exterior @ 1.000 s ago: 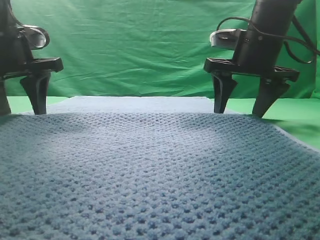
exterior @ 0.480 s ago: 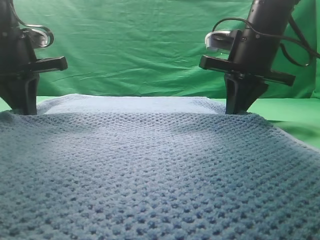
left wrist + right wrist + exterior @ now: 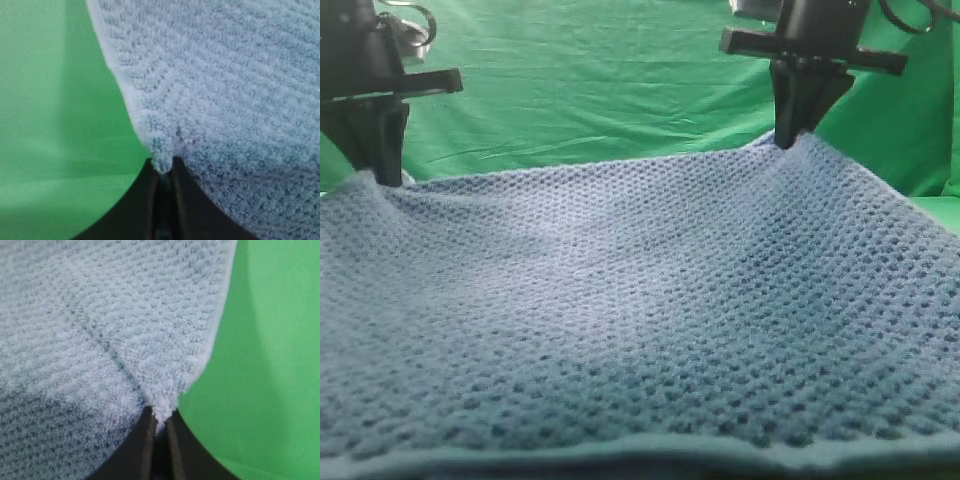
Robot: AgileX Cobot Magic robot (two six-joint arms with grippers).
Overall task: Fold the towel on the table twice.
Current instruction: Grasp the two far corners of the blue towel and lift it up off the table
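The blue waffle-knit towel (image 3: 640, 300) fills most of the exterior view, its far edge lifted off the table. My left gripper (image 3: 375, 175) is shut on the towel's far left corner, and my right gripper (image 3: 792, 140) is shut on the far right corner, held higher. In the left wrist view the black fingers (image 3: 145, 200) pinch the towel corner (image 3: 162, 160) over the green table (image 3: 50, 125). In the right wrist view the gripper (image 3: 159, 427) pinches the other corner of the towel (image 3: 165, 405), with table (image 3: 270, 365) to the right.
The wrinkled green cloth backdrop (image 3: 610, 90) hangs behind both arms. A strip of green table (image 3: 940, 210) shows at the right edge. The towel's near hem (image 3: 640, 452) lies along the bottom of the view.
Both grippers went from open above the far edge to shut on the far corners, then rose, lifting the far edge of the towel; the right side rose higher.
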